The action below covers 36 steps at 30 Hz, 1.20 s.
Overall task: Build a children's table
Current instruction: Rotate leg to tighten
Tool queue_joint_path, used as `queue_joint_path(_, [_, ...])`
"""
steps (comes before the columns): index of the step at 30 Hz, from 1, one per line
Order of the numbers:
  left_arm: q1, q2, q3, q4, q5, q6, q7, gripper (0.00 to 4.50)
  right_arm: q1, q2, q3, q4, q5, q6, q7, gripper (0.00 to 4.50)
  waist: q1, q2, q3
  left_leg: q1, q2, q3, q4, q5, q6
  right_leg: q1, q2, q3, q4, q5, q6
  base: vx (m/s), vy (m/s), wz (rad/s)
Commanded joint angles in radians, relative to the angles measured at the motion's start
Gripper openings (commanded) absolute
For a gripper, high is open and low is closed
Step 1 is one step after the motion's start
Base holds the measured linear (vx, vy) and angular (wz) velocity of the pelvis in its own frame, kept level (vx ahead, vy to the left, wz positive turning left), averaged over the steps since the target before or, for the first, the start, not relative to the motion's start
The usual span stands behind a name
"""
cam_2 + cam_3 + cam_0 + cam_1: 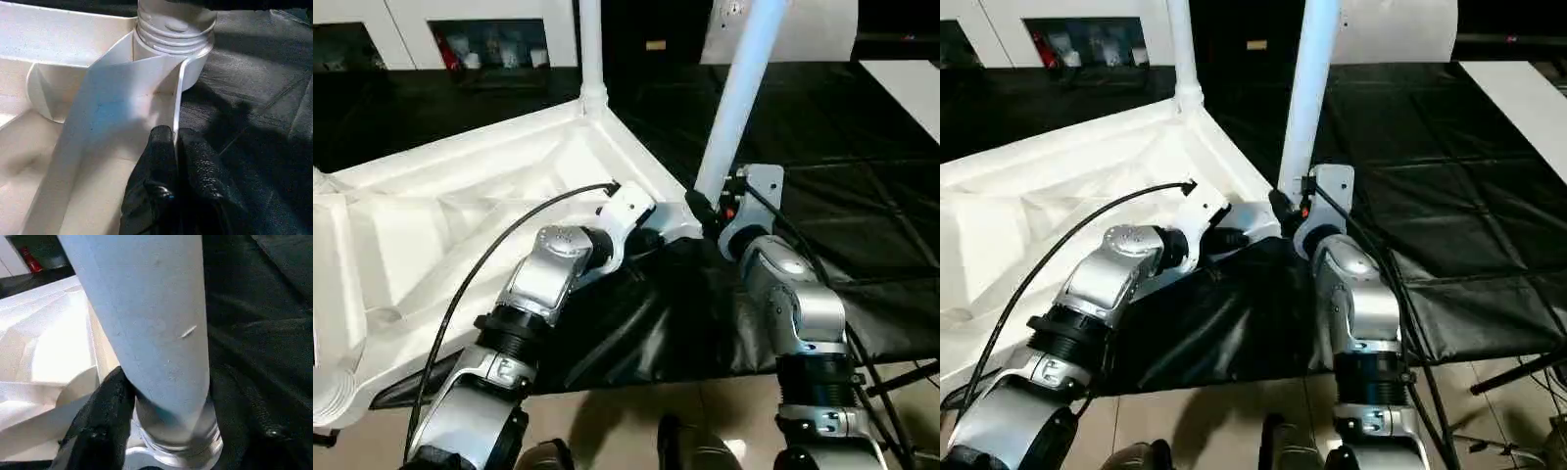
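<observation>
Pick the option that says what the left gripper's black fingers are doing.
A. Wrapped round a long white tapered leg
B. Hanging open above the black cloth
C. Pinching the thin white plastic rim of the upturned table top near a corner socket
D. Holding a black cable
C: in the left wrist view the left gripper has its two black fingers closed on either side of the thin white plastic rim of the upturned table top, just short of the round corner socket.

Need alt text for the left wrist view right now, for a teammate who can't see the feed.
The left gripper, black fingers shut, pinches the thin rim of the upturned white table top just below a corner socket. A leg's threaded end sits in that socket, and black cloth lies beside the table.
</observation>
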Motion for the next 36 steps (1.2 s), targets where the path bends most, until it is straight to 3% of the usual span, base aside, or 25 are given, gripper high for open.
queue_joint_path(1, [-0.027, -0.07, -0.018, -0.03, -0.026, -0.029, 0.051, 0.0, 0.024, 0.109, 0.173, 0.056, 0.068, 0.062, 0.096, 2.79, 0.004, -0.008, -0.048, -0.013, 0.034, -0.018, -0.079, -0.288, 0.077, 0.052, -0.058, 0.039, -0.068, -0.533, -0.082, 0.0, 0.0, 0.0])
queue_joint_path(3, [-0.017, -0.056, -0.023, -0.037, -0.022, -0.033, 0.041, 0.0, 0.029, 0.099, 0.169, 0.048, 0.049, 0.047, 0.087, 3.14, -0.003, -0.009, -0.056, -0.017, 0.034, -0.018, -0.075, -0.244, 0.089, 0.056, -0.06, 0.041, -0.061, -0.475, -0.105, 0.0, 0.0, 0.0])
queue_joint_path(4, [-0.007, -0.036, -0.031, -0.042, -0.02, -0.041, 0.019, 0.0, 0.037, 0.08, 0.158, 0.038, 0.042, 0.033, 0.087, 3.18, 0.003, -0.011, -0.071, -0.015, 0.038, -0.009, -0.064, -0.135, 0.11, 0.053, -0.058, 0.05, -0.04, -0.308, -0.156, 0.0, 0.0, 0.0])
queue_joint_path(5, [-0.001, -0.024, -0.032, -0.045, -0.022, -0.042, 0.007, 0.0, 0.043, 0.067, 0.151, 0.03, 0.041, 0.02, 0.093, 3.18, 0.005, -0.01, -0.067, -0.013, 0.042, -0.005, -0.064, -0.112, 0.124, 0.048, -0.053, 0.053, -0.036, -0.26, -0.178, 0.0, 0.0, 0.0])
queue_joint_path(7, [0.007, -0.009, -0.035, -0.049, -0.022, -0.049, -0.011, 0.0, 0.052, 0.047, 0.144, 0.017, 0.042, 0.006, 0.104, 3.42, 0.011, -0.009, -0.065, -0.016, 0.039, 0.0, -0.061, -0.108, 0.148, 0.05, -0.054, 0.053, -0.033, -0.242, -0.209, 0.025, -0.016, 0.05])
queue_joint_path(8, [0.025, 0.032, -0.042, -0.055, -0.025, -0.073, -0.065, 0.0, 0.075, -0.015, 0.13, -0.018, 0.05, -0.017, 0.158, 3.54, 0.022, -0.012, -0.067, -0.02, 0.036, 0.0, -0.057, -0.09, 0.158, 0.055, -0.055, 0.053, -0.029, -0.24, -0.208, 0.068, -0.057, 0.04])
queue_joint_path(12, [0.036, 0.057, -0.046, -0.058, -0.026, -0.084, -0.095, 0.0, 0.091, -0.055, 0.12, -0.046, 0.058, -0.024, 0.199, 3.85, 0.029, -0.01, -0.069, -0.022, 0.037, 0.003, -0.052, -0.032, 0.181, 0.057, -0.052, 0.053, -0.021, -0.185, -0.224, 0.0, 0.0, 0.0])
queue_joint_path(14, [0.048, 0.091, -0.05, -0.05, -0.02, -0.107, -0.123, 0.0, 0.12, -0.116, 0.113, -0.095, 0.064, -0.025, 0.258, 4.05, 0.036, -0.011, -0.069, -0.02, 0.037, 0.004, -0.051, -0.028, 0.184, 0.057, -0.049, 0.053, -0.022, -0.193, -0.215, 0.0, 0.0, 0.0])
queue_joint_path(19, [0.076, 0.188, -0.07, -0.027, -0.034, -0.197, -0.25, 0.0, 0.212, -0.318, 0.127, -0.224, 0.117, -0.032, 0.473, 4.43, 0.042, -0.012, -0.065, -0.02, 0.04, 0.003, -0.054, -0.075, 0.172, 0.056, -0.046, 0.052, -0.029, -0.27, -0.188, 0.0, 0.0, 0.0])
queue_joint_path(23, [0.084, 0.234, -0.092, -0.018, -0.04, -0.249, -0.333, 0.0, 0.232, -0.397, 0.123, -0.249, 0.129, -0.053, 0.557, 4.47, 0.038, -0.012, -0.065, -0.019, 0.04, 0.002, -0.056, -0.123, 0.141, 0.053, -0.048, 0.052, -0.038, -0.368, -0.158, 0.0, 0.0, 0.0])
queue_joint_path(25, [0.089, 0.261, -0.107, -0.014, -0.042, -0.287, -0.388, 0.0, 0.235, -0.433, 0.114, -0.257, 0.139, -0.059, 0.598, 4.47, 0.042, -0.011, -0.067, -0.016, 0.042, 0.003, -0.055, -0.12, 0.137, 0.052, -0.048, 0.053, -0.038, -0.364, -0.161, 0.0, 0.0, 0.0])
queue_joint_path(29, [0.104, 0.333, -0.143, -0.017, -0.078, -0.38, -0.576, 0.0, 0.217, -0.513, 0.129, -0.241, 0.154, -0.088, 0.688, 4.47, 0.043, -0.009, -0.078, -0.015, 0.044, 0.005, -0.049, -0.059, 0.163, 0.056, -0.047, 0.056, -0.018, -0.22, -0.217, 0.0, 0.0, 0.0])
queue_joint_path(33, [0.102, 0.363, -0.153, -0.028, -0.107, -0.401, -0.674, 0.0, 0.199, -0.534, 0.157, -0.211, 0.159, -0.128, 0.759, 4.47, 0.049, -0.006, -0.078, -0.01, 0.048, 0.009, -0.046, -0.06, 0.17, 0.051, -0.048, 0.057, -0.016, -0.217, -0.236, 0.0, 0.0, 0.0])
queue_joint_path(36, [0.088, 0.39, -0.168, -0.019, -0.112, -0.437, -0.75, 0.0, 0.18, -0.554, 0.184, -0.167, 0.196, -0.151, 0.888, 4.47, 0.065, -0.006, -0.08, -0.006, 0.053, 0.01, -0.044, -0.076, 0.162, 0.05, -0.049, 0.059, -0.01, -0.224, -0.247, 0.0, 0.0, 0.0])
